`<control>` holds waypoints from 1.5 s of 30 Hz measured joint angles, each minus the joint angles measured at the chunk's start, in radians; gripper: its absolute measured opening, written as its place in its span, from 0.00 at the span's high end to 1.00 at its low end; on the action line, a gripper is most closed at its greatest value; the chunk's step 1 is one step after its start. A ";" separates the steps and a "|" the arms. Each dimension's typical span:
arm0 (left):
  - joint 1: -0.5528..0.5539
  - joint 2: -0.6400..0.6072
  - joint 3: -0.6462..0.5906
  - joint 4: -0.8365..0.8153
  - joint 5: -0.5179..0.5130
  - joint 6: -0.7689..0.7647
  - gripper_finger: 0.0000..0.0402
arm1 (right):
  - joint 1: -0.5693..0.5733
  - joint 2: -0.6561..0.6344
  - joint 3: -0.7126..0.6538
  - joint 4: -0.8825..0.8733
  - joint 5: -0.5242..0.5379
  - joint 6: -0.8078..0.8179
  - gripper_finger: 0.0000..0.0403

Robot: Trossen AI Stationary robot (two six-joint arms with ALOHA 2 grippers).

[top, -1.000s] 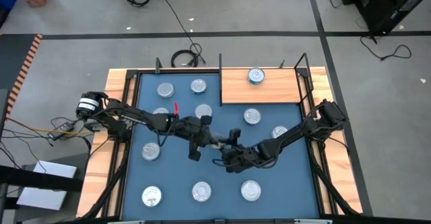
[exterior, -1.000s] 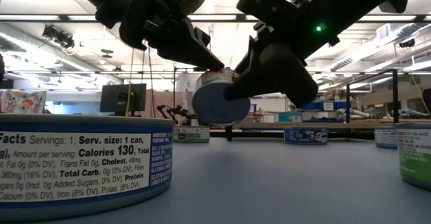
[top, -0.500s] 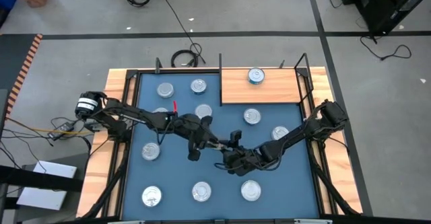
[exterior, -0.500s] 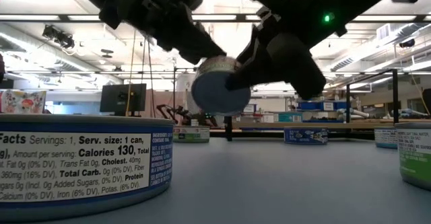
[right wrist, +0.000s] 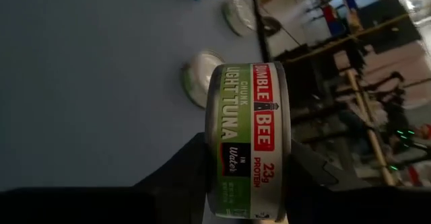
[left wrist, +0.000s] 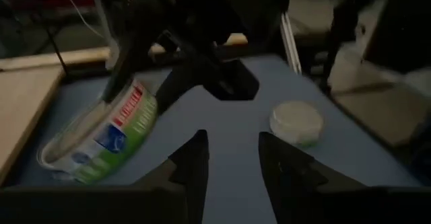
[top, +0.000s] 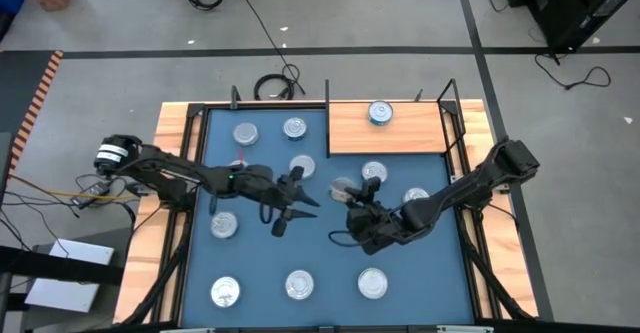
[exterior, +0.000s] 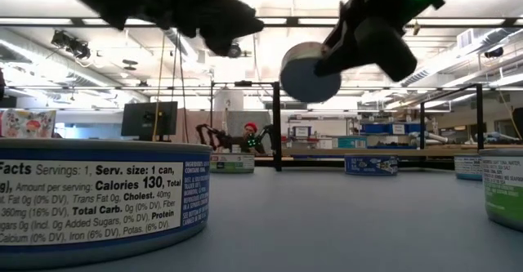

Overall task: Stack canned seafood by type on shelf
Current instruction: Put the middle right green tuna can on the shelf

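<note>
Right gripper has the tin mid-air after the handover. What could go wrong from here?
1. The tin sits on edge in the right gripper, high above the mat. It may slip or need turning before it can be set flat.
2. The left gripper, open, is close by; the arms may clash as the right one swings to the shelf.
3. Two tins lie between it and the shelf; a low pass may knock them.

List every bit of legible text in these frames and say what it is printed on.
"BUMBLE BEE", "CHUNK LIGHT TUNA", "in Water", "23g PROTEIN": green-labelled tin held in the right end effector.
"Facts Servings: 1, Serv. size: 1 can", "Calories 130", "Cholest. 40mg", "Total Carb. 0g (0% DV)", "Protein": blue-labelled tin nearest the low camera.
Green tin at the low view's right edge: print too small.
Other tins' labels: blurred.
</note>
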 joint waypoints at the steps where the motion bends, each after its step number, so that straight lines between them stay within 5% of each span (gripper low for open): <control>1: 0.000 -0.004 -0.023 0.043 -0.005 -0.012 0.66 | -0.002 -0.016 0.000 -0.032 0.006 0.011 0.65; 6: 0.000 -0.026 -0.114 0.203 -0.028 -0.082 0.66 | -0.058 -0.082 0.000 -0.116 0.018 0.017 0.65; 17: 0.000 -0.027 -0.177 0.265 -0.113 -0.085 0.66 | -0.324 -0.085 0.000 -0.113 -0.020 -0.161 0.65; 34: 0.001 -0.027 -0.177 0.283 -0.112 -0.050 0.66 | -0.712 0.041 0.000 0.193 -0.320 -0.541 0.65; 45: 0.001 -0.027 -0.177 0.294 -0.111 -0.029 0.66 | -0.796 0.184 0.000 0.363 -0.341 -0.642 0.65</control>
